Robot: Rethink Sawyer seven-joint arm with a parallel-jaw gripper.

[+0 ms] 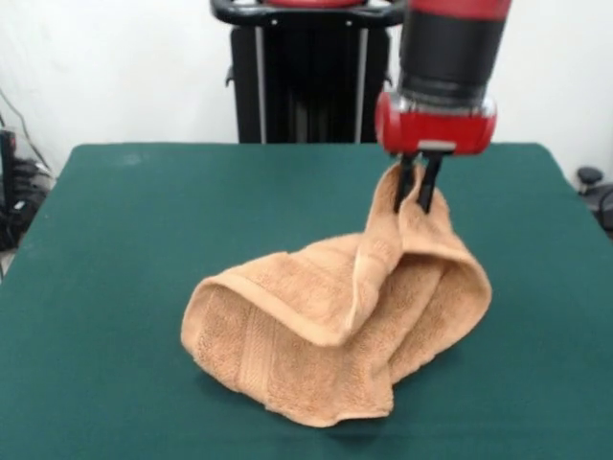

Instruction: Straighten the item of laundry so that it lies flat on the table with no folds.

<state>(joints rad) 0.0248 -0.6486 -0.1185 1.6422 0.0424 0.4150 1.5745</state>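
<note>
The tan-orange terry towel lies bunched and folded on the dark green table, a little right of centre and near the front. One part of it is pulled up into a peak at the right. My gripper hangs from the red and black arm above that peak. Its two black fingers are shut on the raised towel edge and hold it above the table. The rest of the towel sags in loops and rests on the table.
The black pedestal stands at the table's far edge, with a white wall behind it. Cables and dark gear lie off the table at the left edge and right edge.
</note>
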